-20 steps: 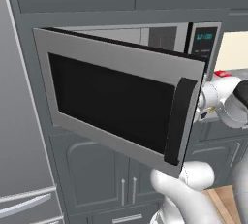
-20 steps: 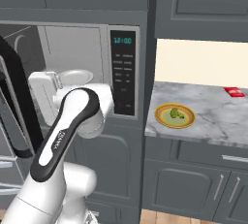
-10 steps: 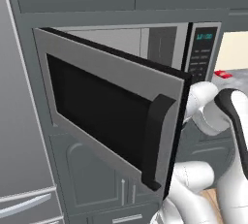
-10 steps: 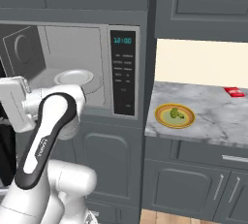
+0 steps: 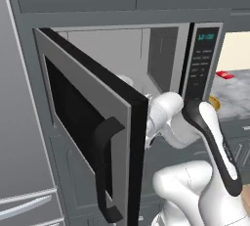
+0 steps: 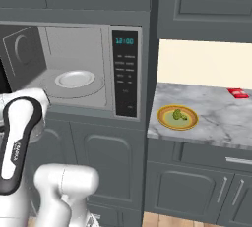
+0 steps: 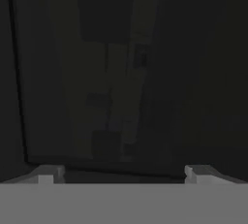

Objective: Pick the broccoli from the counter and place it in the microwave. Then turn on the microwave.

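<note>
The broccoli (image 6: 179, 115) lies on a round yellow-orange dish (image 6: 177, 117) on the counter (image 6: 221, 120), right of the microwave (image 6: 124, 76). The microwave door (image 5: 93, 132) stands wide open, and a white plate (image 6: 75, 78) sits in the cavity. My arm reaches left in front of the cavity, and its hand is tucked behind the door's free edge. In the hand view my gripper (image 7: 123, 174) is open and holds nothing. Its fingertips (image 7: 46, 173) are spread wide, close to the door's dark inner window.
A grey fridge (image 5: 19, 137) stands left of the open door. Dark cabinet doors (image 6: 113, 162) run under the microwave and counter. A small red thing (image 6: 238, 93) lies at the counter's back right. The door's black handle (image 5: 105, 171) juts toward the base.
The microwave door has swung further open to the left. My arm has followed it leftward, the hand staying behind the door's edge. The gripper stayed open.
</note>
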